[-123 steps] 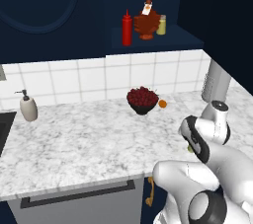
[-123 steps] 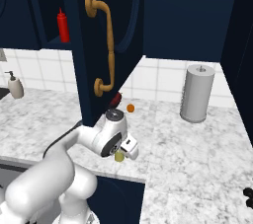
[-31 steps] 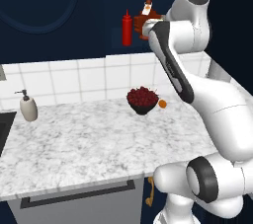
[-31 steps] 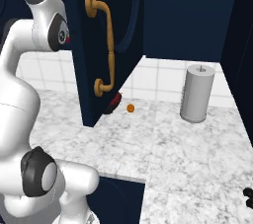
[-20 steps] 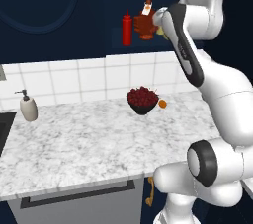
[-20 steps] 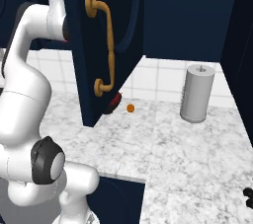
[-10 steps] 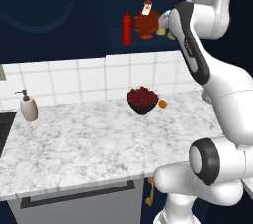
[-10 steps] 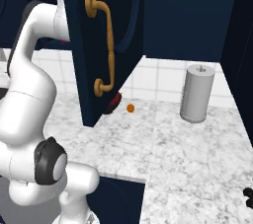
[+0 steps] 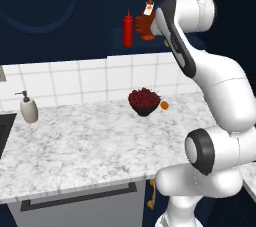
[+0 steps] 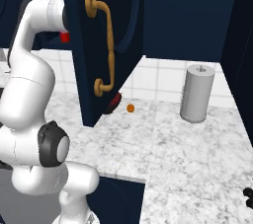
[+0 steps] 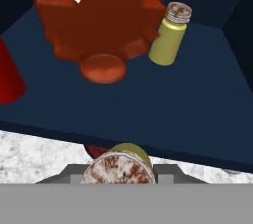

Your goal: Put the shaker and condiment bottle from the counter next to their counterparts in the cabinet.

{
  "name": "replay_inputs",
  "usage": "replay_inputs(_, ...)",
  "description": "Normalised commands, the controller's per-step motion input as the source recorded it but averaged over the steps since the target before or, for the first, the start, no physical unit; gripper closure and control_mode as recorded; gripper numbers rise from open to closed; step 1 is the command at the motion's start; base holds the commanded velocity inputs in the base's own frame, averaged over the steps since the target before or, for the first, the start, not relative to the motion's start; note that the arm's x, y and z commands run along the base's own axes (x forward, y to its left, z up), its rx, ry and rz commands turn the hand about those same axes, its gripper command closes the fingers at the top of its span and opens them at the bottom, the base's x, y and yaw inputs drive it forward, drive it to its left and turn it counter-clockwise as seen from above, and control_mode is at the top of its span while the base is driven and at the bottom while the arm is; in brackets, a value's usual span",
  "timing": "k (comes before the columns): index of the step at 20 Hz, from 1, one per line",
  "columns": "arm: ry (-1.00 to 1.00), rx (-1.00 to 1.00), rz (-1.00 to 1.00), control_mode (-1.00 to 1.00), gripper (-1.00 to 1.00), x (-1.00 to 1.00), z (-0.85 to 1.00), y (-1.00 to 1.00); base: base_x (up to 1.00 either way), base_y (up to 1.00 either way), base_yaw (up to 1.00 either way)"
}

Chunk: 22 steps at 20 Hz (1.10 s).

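Cabinet (image 11: 148, 104) shelf: end effector (image 11: 118, 171) grips shaker (image 11: 118, 166).

We are in a rendered home kitchen. We see a marbled stone countertop (image 9: 75, 146) backed by white wall tiles (image 9: 85, 78), with dark navy wall cabinets (image 10: 106, 30) above, one door carrying a curved brass handle (image 10: 106, 45). A soap pump (image 9: 28, 108) stands near a sink edge, a bowl of red fruit (image 9: 144, 100) sits by the tiles, and a grey paper towel roll stands further along.
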Motion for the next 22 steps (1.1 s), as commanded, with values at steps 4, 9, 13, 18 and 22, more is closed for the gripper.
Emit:
replay_inputs(4, 0.0, -0.01, 0.03, -1.0, 1.0, 0.04, 0.02, 0.01, 0.0, 0.0, 0.0)
replay_inputs(9, 0.12, -0.01, 0.05, -1.0, 1.0, 0.36, 0.08, -0.16, 0.0, 0.0, 0.0)
replay_inputs(13, 0.11, 0.0, 0.03, -1.0, 1.0, 0.3, 0.03, -0.02, 0.0, 0.0, 0.0)
replay_inputs(18, 0.0, -0.03, 0.01, -1.0, 1.0, 0.03, 0.0, 0.04, 0.0, 0.0, 0.0)
replay_inputs(22, 0.13, 0.0, 0.12, -1.0, 1.0, 0.38, 0.0, -0.15, 0.0, 0.0, 0.0)
